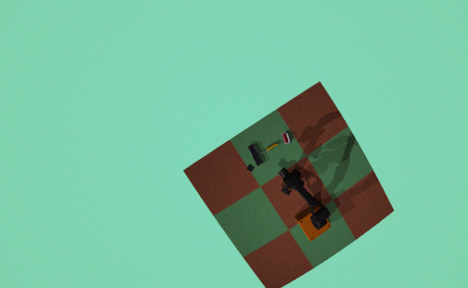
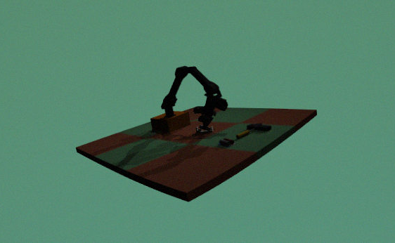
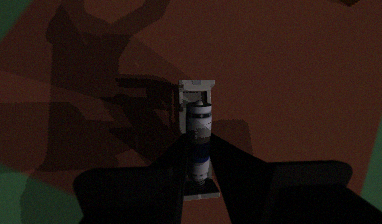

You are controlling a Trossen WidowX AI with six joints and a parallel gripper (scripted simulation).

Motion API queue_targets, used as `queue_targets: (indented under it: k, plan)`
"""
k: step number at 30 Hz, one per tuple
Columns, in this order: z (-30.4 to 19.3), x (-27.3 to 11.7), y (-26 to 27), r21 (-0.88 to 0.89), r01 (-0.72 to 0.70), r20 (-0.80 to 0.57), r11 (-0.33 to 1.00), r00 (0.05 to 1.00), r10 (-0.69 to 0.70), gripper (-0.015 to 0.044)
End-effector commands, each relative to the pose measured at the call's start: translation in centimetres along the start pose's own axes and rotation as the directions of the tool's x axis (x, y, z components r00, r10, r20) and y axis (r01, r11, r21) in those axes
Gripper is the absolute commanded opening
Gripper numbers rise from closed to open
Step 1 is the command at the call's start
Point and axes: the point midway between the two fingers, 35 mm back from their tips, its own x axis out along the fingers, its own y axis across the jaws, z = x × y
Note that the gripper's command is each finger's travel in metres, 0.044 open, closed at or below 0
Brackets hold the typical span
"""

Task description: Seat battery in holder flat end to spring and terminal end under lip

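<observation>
Nearest in the wrist view, the fingers are pinching the battery [image 3: 199, 131] around its blue band. It lies lengthwise in the pale holder [image 3: 197, 102], near the middle of the table [image 2: 199, 175], its terminal end toward the holder's far wall. I cannot tell whether it sits fully flat. The risk, as I judge it: pushing down or forward now could jam the terminal against the lip or load the holder; releasing while tilted could let the spring pop it out. The holder contains nothing else.
</observation>
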Motion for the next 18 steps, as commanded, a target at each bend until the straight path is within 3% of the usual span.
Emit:
queue_targets:
  k: [1, 18]
  plan:
    - [-0.49, 0.08, 0.06, -0.001, 0.002, -0.044, 1.0, 0.999, -0.002, 0.0065]
    - [-0.27, 0.42, 0.1, -0.006, 0.006, -0.126, 1.0, 0.992, -0.007, 0.0065]
